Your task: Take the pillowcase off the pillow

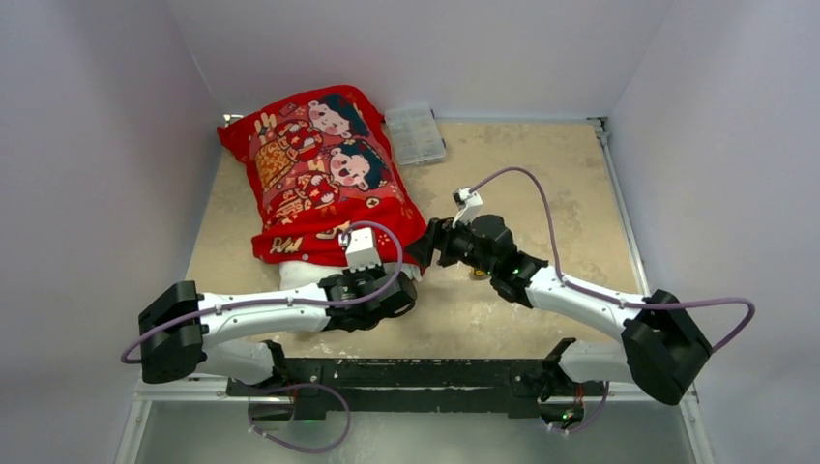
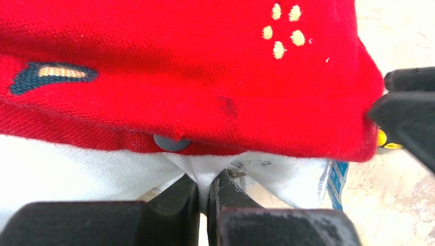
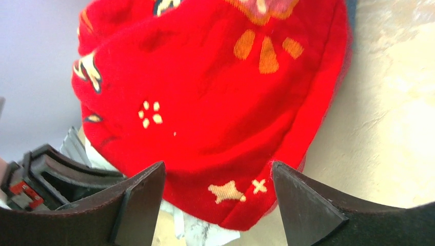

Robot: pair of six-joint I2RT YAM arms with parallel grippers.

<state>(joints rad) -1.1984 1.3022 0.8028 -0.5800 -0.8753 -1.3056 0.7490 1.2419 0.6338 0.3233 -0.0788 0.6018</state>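
Pillowcase (image 1: 319, 174) in bright red covering most of the pillow (image 2: 77, 164), with two robot hands at its open edge.

Left hand (image 2: 203, 187) is pinched narrow on a fold of white pillow cloth poking out just under the red hem; from above, its fingertips are hidden beneath its own wrist. Right hand (image 3: 218, 171) stands wide with the red corner between its fingers; whether it touches cannot be made out. Only the overhead view shows the printed cartoon children, beyond both hands; the tan surface (image 1: 522, 174) shows in all three views. A blue-printed tag (image 2: 336, 177) right of the left hand is half hidden.
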